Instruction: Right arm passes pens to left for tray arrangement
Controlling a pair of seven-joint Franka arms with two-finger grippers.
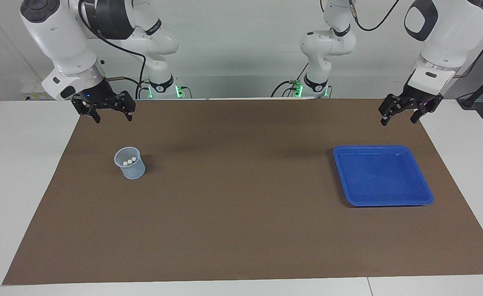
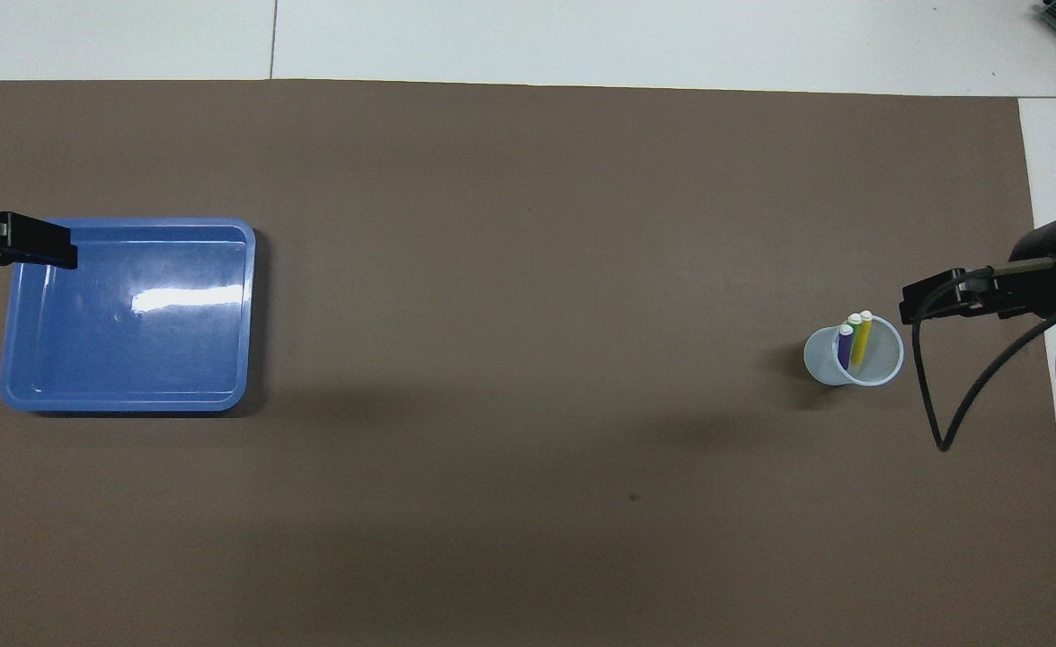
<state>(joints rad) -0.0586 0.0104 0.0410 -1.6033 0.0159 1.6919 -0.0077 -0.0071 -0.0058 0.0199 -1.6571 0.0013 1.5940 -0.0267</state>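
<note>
While both arms wait raised at the robots' edge of the brown mat (image 1: 241, 213), each tool hangs with its fingers spread wide and nothing between them. The right tool (image 1: 109, 117) hovers over the mat's corner at the right arm's end of the counter (image 1: 19, 164). The left tool (image 1: 401, 117) hovers over the mat's edge at the left arm's end. Farther from the robots, below the right tool, stands a pale-blue cup (image 2: 853, 358) holding the three pens (image 2: 854, 340) upright: purple, green and yellow, their whitish tips showing above the rim. Well apart from it, toward the left arm's end, the blue tray (image 1: 383, 201) lies flat on the mat with nothing in it, reaching a little farther from the robots than the cup
</note>
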